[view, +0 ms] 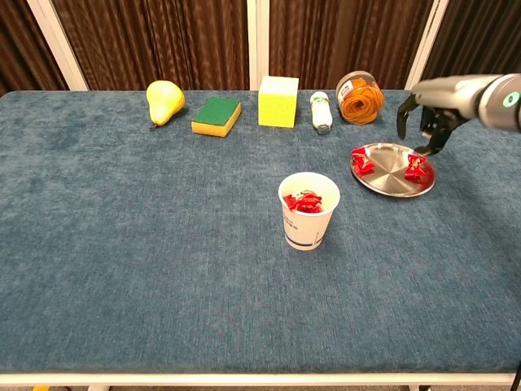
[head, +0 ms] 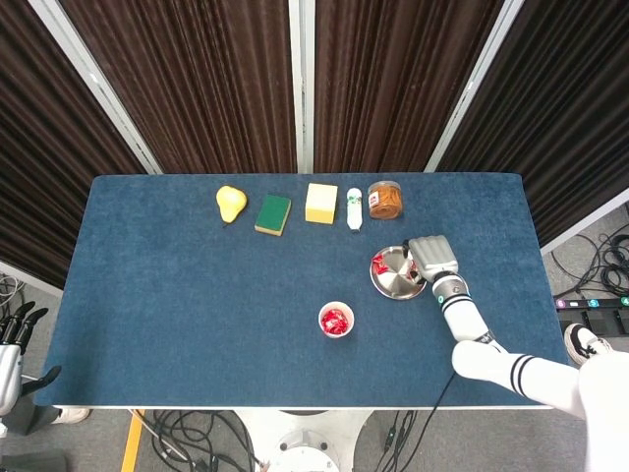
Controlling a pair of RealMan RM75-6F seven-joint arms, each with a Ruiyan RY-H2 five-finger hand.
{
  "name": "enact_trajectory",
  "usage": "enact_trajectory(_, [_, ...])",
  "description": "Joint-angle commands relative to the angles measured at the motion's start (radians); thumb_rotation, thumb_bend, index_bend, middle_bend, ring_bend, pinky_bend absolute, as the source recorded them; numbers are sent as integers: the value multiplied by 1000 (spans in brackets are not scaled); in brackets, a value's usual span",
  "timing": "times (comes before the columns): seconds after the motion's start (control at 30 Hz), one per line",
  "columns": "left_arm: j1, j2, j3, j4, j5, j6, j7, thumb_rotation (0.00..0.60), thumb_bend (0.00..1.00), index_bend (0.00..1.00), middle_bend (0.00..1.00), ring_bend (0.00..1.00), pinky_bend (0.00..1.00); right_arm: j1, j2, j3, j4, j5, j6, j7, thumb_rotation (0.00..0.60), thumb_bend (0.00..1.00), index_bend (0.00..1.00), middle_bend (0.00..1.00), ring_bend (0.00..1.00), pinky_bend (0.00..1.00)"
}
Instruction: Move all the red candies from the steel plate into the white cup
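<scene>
My right robot hand [view: 426, 122] hovers empty, fingers spread, over the round steel plate [view: 391, 181], where two red wrapped candies [view: 362, 161] remain near the white paper cup [view: 308, 212]. Risk: fingers skid the shallow plate or flick a candy onto the counter [view: 163, 244].

Right hand out over the table's right side, left hand parked off the table.

My right hand [view: 425, 122] hangs palm down, fingers [view: 401, 124] apart and curled downward, holding nothing; its forearm runs back toward the near right corner. My left hand [head: 14, 329] sits beyond the near left corner, fingers pointing level toward the table's far side and spread.
</scene>
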Motion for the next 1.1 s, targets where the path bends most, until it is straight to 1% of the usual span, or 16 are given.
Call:
enact_trajectory(0.03, [0,1,0,0,-1,0,0,600,0,220,212,209,204,24,-59,6,70,28,-40,-8,600,282,414,876,900,1000])
enact_trajectory(0.17, [1,2,0,0,-5,-3,0,600,0,220,212,209,204,48,-110,13,134,44,-67,-16,600,282,420,876,900,1000])
enact_trajectory(0.47, [8,5,0,7,-11,2,-9,600,0,219,212,209,204,88,-190,20,248,79,-111,-42,600,282,423,876,900,1000])
enact_trajectory(0.6, [8,4,1,9,-11,-1,-9,600,0,220,212,209,205,100,-210,25,272,76,-125,-44,600,282,424,876,900,1000])
enact_trajectory(0.7, [8,5,0,9,-13,-1,-10,600,0,220,212,209,204,105,-215,30,271,62,-128,-39,600,282,427,876,900,1000])
enact_trajectory(0.83, [6,5,-1,9,-12,-3,-8,600,0,220,212,210,204,105,-217,26,264,44,-118,-40,600,281,436,876,901,1000])
enact_trajectory(1.1, [8,5,1,9,-14,-4,-8,600,0,220,212,209,205,99,-248,24,302,26,-114,-36,600,282,460,876,901,1000])
